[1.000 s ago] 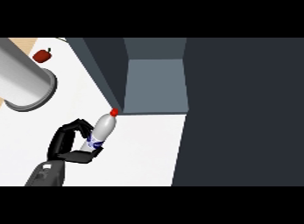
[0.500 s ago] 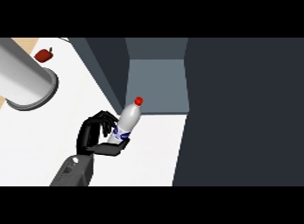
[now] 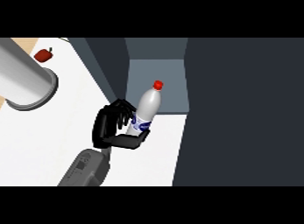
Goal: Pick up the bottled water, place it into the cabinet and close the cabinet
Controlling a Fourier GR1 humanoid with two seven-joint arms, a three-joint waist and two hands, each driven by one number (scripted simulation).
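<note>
Near edge, left of centre: grey forearm (image 3: 83, 168) entering over white counter (image 3: 31, 144). Just beyond: black hand (image 3: 112, 127), which hand cannot tell, fingers and thumb curled round lower body of bottled water (image 3: 146, 109). Bottle tilted, red cap (image 3: 158, 84) pointing far, at opening of cabinet (image 3: 157, 74). Right: dark cabinet door (image 3: 251, 109). Far left: large grey cylinder (image 3: 15, 83); small red object (image 3: 44, 54) beyond.

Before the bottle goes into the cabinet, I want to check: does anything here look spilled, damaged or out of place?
Nothing stands out. The hand is curled round the bottled water, whose red cap is on and points toward the open cabinet. No spill shows on the counter. A small red object lies at the far left.
</note>
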